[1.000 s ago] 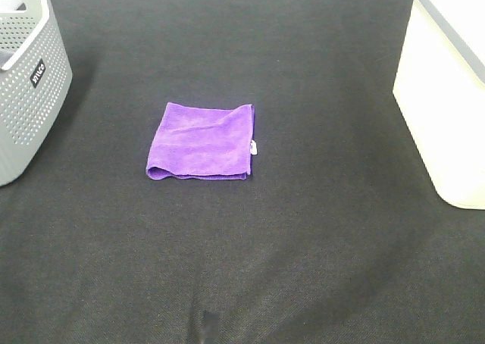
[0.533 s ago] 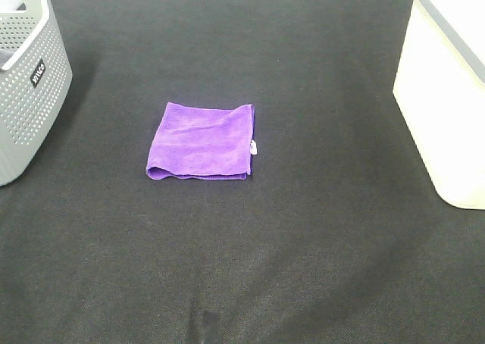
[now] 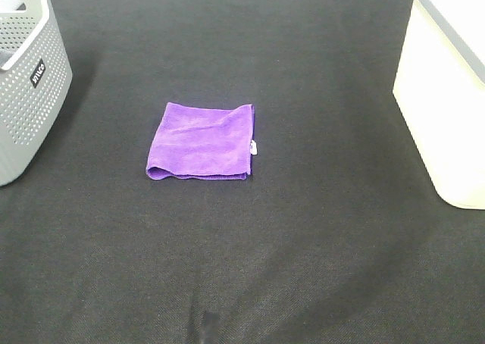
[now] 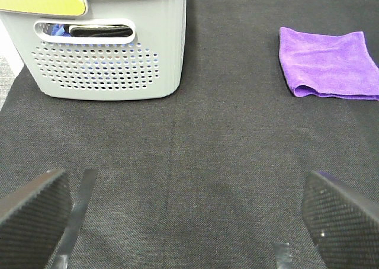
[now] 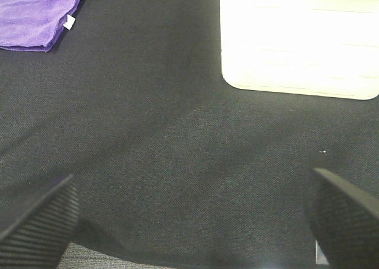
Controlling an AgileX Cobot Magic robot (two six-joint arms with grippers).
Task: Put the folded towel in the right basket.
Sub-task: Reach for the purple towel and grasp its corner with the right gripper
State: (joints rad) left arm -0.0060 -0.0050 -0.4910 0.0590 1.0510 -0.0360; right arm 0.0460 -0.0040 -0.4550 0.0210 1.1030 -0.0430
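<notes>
A folded purple towel (image 3: 201, 142) lies flat on the black table, left of the middle; it also shows in the left wrist view (image 4: 331, 64) and the right wrist view (image 5: 37, 14). The white right basket (image 3: 447, 86) stands at the right edge and shows in the right wrist view (image 5: 299, 41). Neither arm is in the exterior high view. My left gripper (image 4: 186, 218) is open and empty, near the table's front, well short of the towel. My right gripper (image 5: 192, 221) is open and empty, near the front edge.
A grey perforated basket (image 3: 26, 79) stands at the far left, with dark items inside in the left wrist view (image 4: 106, 44). The black cloth-covered table (image 3: 303, 245) spreads between the two baskets.
</notes>
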